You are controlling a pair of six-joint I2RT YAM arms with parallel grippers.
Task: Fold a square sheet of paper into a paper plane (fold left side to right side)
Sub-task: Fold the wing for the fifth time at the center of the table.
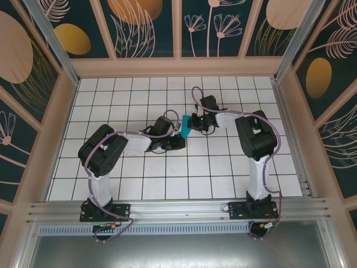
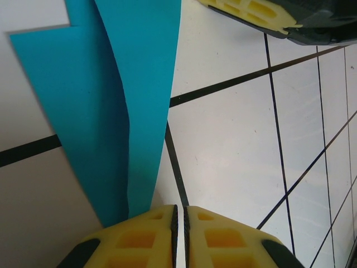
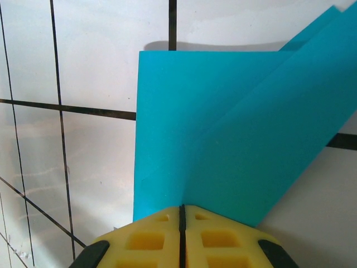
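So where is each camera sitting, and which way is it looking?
Top camera: up high behind the robot, looking down at the tiled table; the left arm and right arm show, the left claw and right claw meeting at the blue paper.
Left wrist camera: on the left arm, looking past its own claw at the paper; a finger of the right claw peeks in.
Right wrist camera: on the right arm, looking past its own claw, pinched on the paper.
Shared: all three see the paper and tiles.
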